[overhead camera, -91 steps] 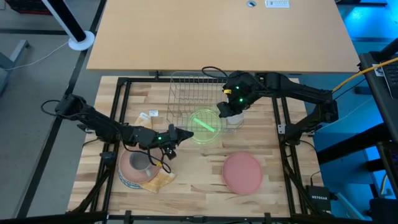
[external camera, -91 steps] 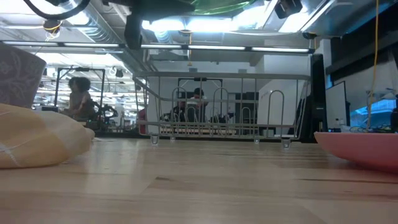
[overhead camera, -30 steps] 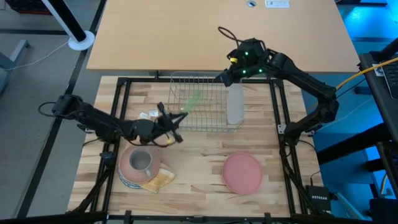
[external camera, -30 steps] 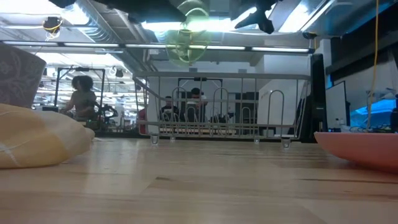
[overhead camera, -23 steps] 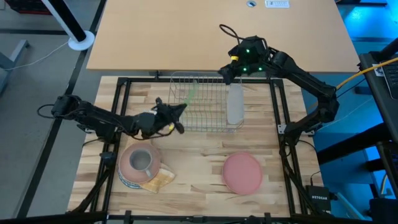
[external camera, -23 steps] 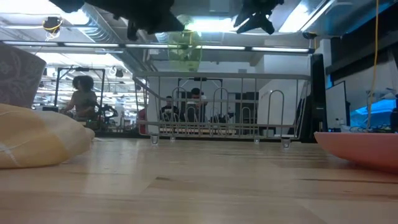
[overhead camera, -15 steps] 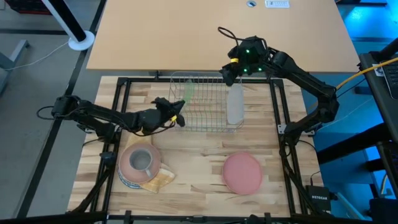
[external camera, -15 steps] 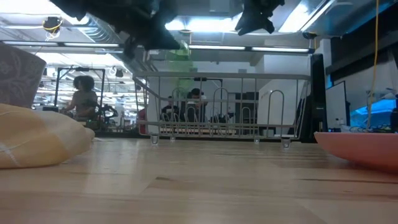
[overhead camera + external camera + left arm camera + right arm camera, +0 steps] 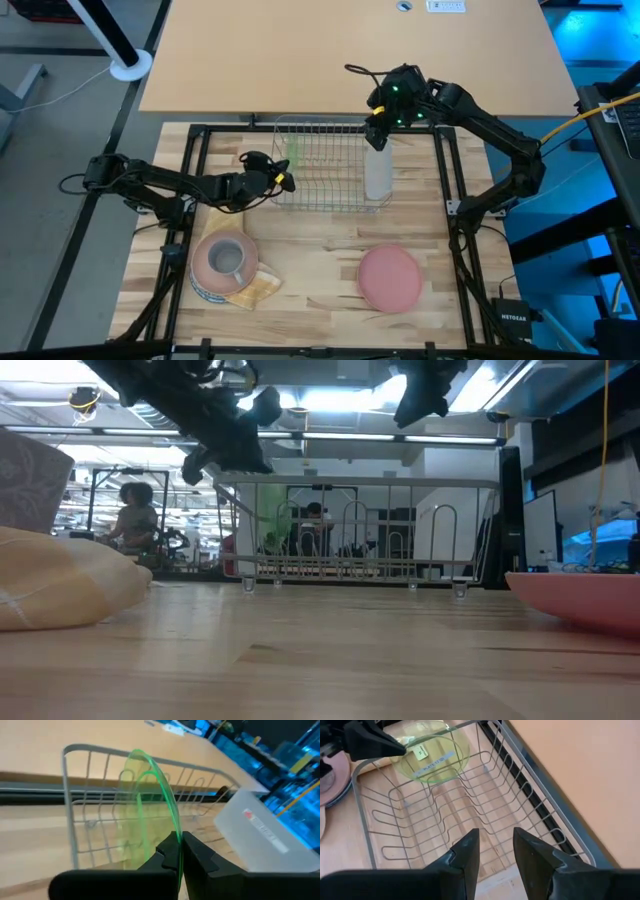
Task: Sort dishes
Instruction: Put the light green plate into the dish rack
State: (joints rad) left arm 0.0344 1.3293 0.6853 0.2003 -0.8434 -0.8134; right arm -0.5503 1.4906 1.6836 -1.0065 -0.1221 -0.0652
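1. Plate (image 9: 150, 795): a clear green plate stands on edge in the wire rack's (image 9: 330, 165) left end, centre of the high view, pinched at the rim by the left gripper (image 9: 282, 178) fingers, presumably for slotting.
2. Right gripper (image 9: 492, 851): fingers parted, empty, over the rack's right end.
3. Remaining dishes: pink plate (image 9: 390, 278) lower right on the table, mug (image 9: 226, 262) lower left.

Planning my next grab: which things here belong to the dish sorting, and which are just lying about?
Job:
green plate, upright in wire rack, pinched by left gripper
pink plate
grey mug on pink dishes

Lying about:
tan cloth
clear container
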